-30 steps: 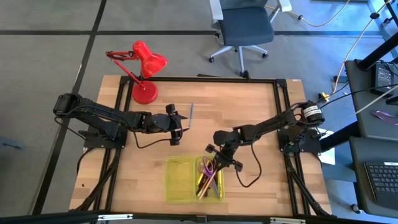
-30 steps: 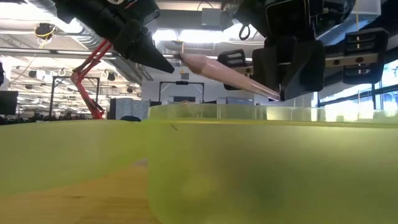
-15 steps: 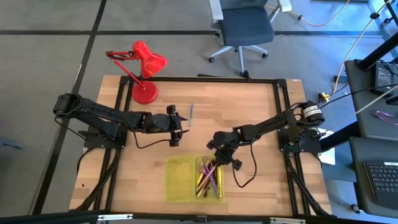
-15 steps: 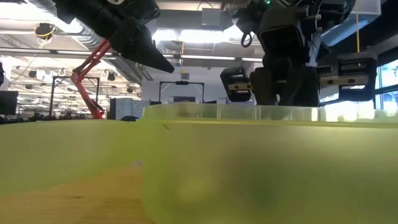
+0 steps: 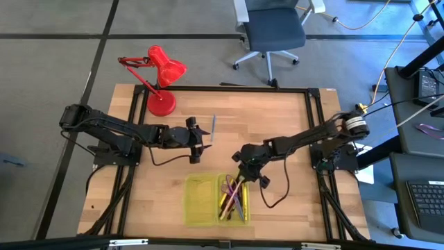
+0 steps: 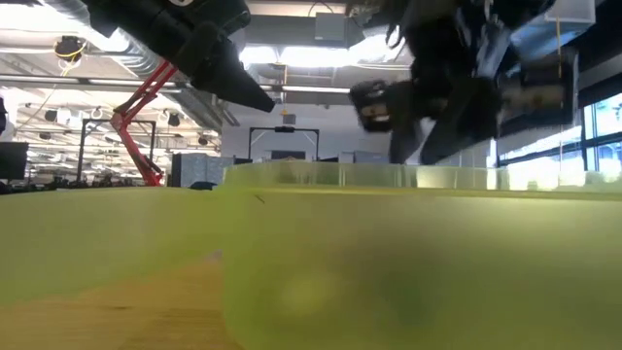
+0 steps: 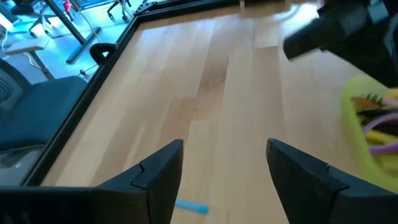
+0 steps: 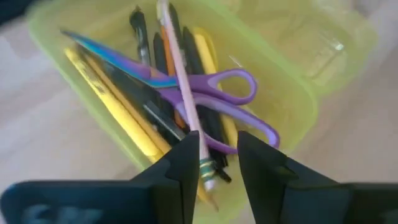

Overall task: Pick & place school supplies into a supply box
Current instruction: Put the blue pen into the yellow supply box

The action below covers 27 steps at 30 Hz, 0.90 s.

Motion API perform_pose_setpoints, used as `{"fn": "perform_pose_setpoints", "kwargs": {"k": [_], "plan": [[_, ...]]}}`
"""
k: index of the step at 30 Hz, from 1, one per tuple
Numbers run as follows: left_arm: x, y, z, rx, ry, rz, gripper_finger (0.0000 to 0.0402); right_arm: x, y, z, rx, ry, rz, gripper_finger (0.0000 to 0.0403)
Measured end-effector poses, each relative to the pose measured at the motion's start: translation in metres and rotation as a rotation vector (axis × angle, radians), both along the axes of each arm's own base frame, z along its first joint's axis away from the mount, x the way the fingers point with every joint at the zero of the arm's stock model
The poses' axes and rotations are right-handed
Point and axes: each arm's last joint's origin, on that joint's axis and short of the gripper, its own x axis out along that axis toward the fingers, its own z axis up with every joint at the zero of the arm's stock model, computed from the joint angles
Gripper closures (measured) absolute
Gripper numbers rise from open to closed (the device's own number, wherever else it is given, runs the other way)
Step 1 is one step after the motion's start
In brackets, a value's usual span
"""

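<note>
**My right gripper above the filled half of the supply box**

My right gripper (image 5: 244, 167) hangs over the far end of the supply box (image 5: 215, 200), with its two fingers (image 8: 184, 163) apart. Between them, in my right wrist view, I see the end of a pink-tan pencil (image 8: 180, 87); I cannot tell if the pads touch it. The pencil lies lengthwise in the box, on top of the other supplies, and its far tip reaches toward the opposite end wall.

Under the pencil are the purple-handled scissors (image 8: 217, 99), which lie across the pile with the blades (image 8: 106, 50) pointing to one long wall. Around them lie a yellow pen (image 8: 118, 118), several black pens (image 8: 158, 59) and an orange one, all inside the same half. The second half of the box (image 8: 317, 37), joined beside it, shows nothing inside in my wrist view.

In the high view the box sits near the front edge of the wooden table (image 5: 277, 118), and the filled half is on my right side.

My left gripper (image 5: 200, 141) waits with its fingers (image 7: 152, 171) apart, above the middle of the table, well away from the box. A blue pen (image 5: 214, 126) lies on the wood just beyond it. A red desk lamp (image 5: 162, 73) stands at the far left corner.
</note>
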Motion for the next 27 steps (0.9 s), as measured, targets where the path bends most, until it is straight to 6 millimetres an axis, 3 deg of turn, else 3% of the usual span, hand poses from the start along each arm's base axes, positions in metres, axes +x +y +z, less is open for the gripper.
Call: {"fn": "perform_pose_setpoints", "kwargs": {"k": [7,12,15,21,27], "plan": [[0.004,-0.002,0.002,-0.115,-0.065,-0.002,0.0182,-0.035,-0.021,0.029,0.190,0.125,-0.097,0.0289],[0.004,-0.003,0.003,-0.193,-0.087,0.010,0.0180,-0.064,-0.040,0.037,0.233,0.050,-0.301,0.0289],[0.004,0.001,0.003,-0.229,-0.115,0.102,0.0179,-0.079,-0.049,0.038,0.213,-0.052,-0.478,0.0289],[0.007,0.039,0.011,-0.300,-0.181,0.329,0.0189,-0.094,-0.058,0.040,0.270,-0.272,-0.631,0.0289],[0.025,0.085,0.009,-0.304,-0.082,0.522,0.0201,-0.095,-0.060,0.039,0.288,-0.295,-0.642,0.0289]]}}
